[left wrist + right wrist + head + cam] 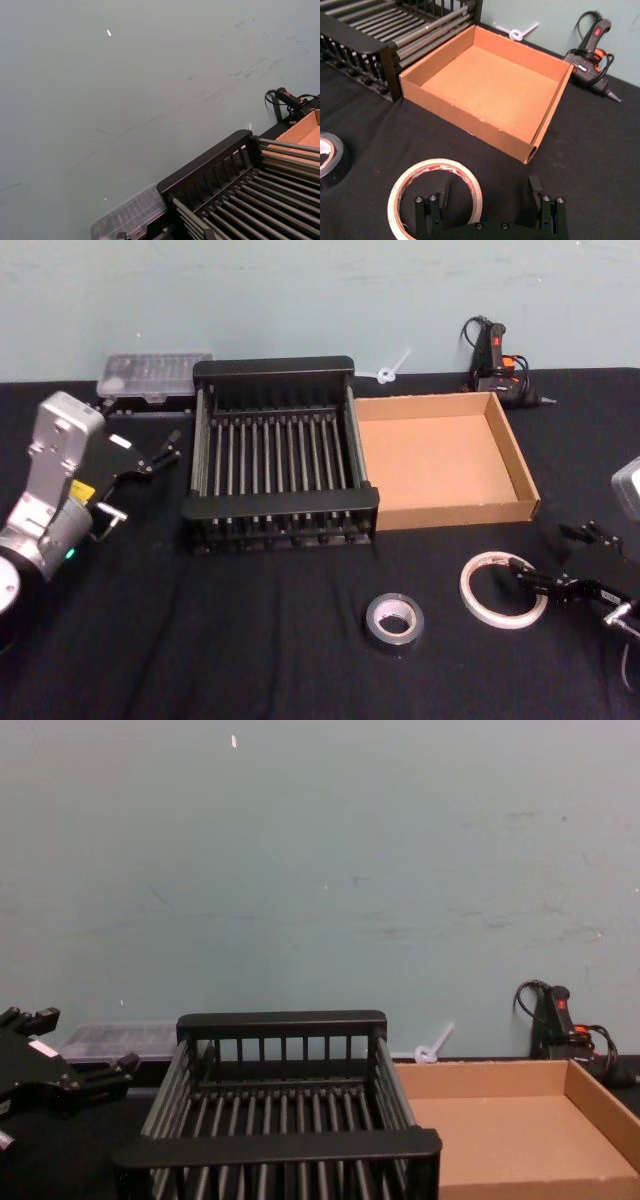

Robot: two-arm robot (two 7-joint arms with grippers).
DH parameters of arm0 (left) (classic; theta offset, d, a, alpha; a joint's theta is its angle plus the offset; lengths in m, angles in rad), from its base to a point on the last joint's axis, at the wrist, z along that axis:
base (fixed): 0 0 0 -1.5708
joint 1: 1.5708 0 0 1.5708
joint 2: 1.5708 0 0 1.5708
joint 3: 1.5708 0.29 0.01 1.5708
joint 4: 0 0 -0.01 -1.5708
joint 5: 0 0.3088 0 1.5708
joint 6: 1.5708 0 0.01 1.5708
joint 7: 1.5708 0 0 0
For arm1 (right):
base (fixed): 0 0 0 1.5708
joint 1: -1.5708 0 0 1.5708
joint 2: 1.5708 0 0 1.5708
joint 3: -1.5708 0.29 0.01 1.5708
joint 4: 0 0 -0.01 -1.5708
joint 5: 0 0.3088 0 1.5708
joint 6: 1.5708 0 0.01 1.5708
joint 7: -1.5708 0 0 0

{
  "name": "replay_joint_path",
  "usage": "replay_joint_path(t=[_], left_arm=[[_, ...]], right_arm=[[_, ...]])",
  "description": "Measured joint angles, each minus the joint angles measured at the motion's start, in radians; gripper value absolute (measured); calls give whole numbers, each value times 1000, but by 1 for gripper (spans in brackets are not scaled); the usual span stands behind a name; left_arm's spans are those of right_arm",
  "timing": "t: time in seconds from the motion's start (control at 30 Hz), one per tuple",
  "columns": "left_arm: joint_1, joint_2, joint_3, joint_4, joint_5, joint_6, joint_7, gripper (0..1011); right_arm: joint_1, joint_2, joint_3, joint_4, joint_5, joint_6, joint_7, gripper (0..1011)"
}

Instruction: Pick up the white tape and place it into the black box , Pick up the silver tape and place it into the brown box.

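Surface: a table covered in black cloth (pixel 300 660); a plain pale blue-green wall (pixel 320 870) is seen behind it.
Counts: two tape rolls, two boxes and two grippers are counted; a clear plastic case (pixel 155 375) and a black glue gun (pixel 495 355) are seen at the back edge.
White tape: the thin, wide ring of white tape (pixel 483 567) is laid flat on the cloth at the front right, its hole facing up; being round, no long axis is shown.
Silver tape: the small grey-silver tape roll (pixel 394 621) is laid flat just left of the white ring, apart from it, dark centre hole upward.
Black box: the black slatted plastic crate (pixel 280 508) is set mid-table, its bars running front to back.
Brown box: the shallow brown cardboard box (pixel 520 465) is set against the crate's right side, open side up.
Right gripper: the right gripper (pixel 488 195) is held low at the white ring with fingers spread; one finger is seen within the ring, the other outside its rim.
Left gripper: the left gripper (pixel 165 454) is held raised left of the crate, fingers parted, nothing held.
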Motion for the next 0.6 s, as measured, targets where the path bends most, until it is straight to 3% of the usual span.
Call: replay_joint_path(t=[0.6], left_arm=[[0,0,0,0,0,0,0,1001]], right_arm=[[54,-57,-21,85,-64,23,31,1002]])
